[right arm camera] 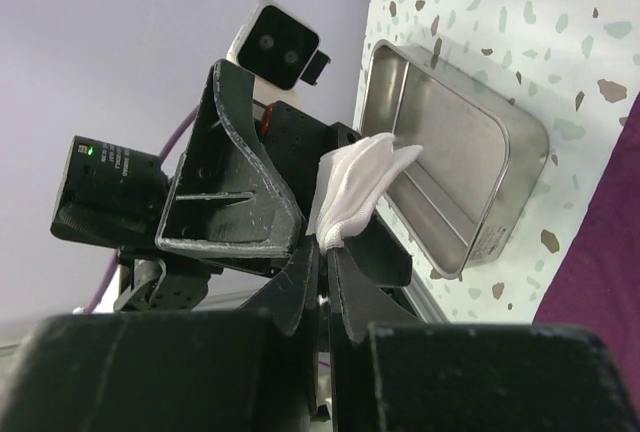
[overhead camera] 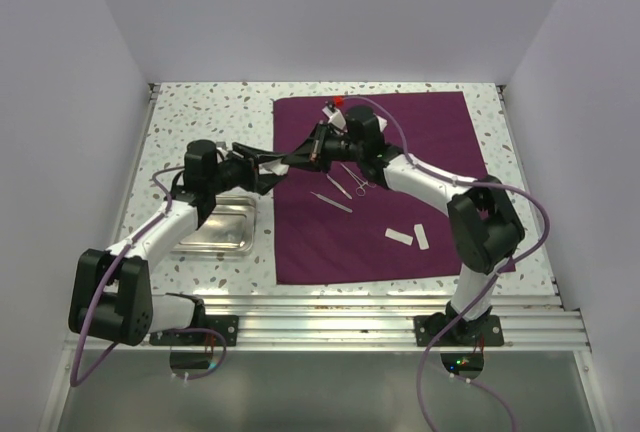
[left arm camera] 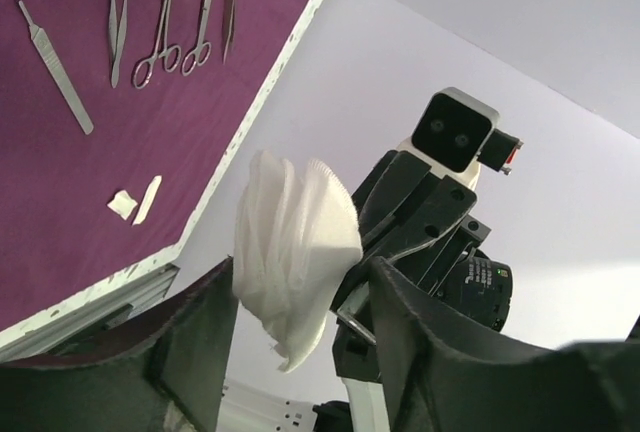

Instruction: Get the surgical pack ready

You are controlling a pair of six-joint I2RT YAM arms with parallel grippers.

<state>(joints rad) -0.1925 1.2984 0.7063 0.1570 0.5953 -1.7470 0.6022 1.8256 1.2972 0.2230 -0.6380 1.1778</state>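
Right claw (right arm camera: 328,252) clamped shut on the folded white gauze (right arm camera: 358,187), held in the air; left claw (left arm camera: 300,287) partly open, fingers either side of it; steel tray (right arm camera: 440,142) on the worktop (overhead camera: 200,122) beside the purple cloth (overhead camera: 400,242), where scissors (left arm camera: 163,17) lie.

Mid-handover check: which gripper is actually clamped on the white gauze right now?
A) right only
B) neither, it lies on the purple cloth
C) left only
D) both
A: the right gripper is pinched shut on the gauze, while the left gripper has its fingers apart on either side of it.
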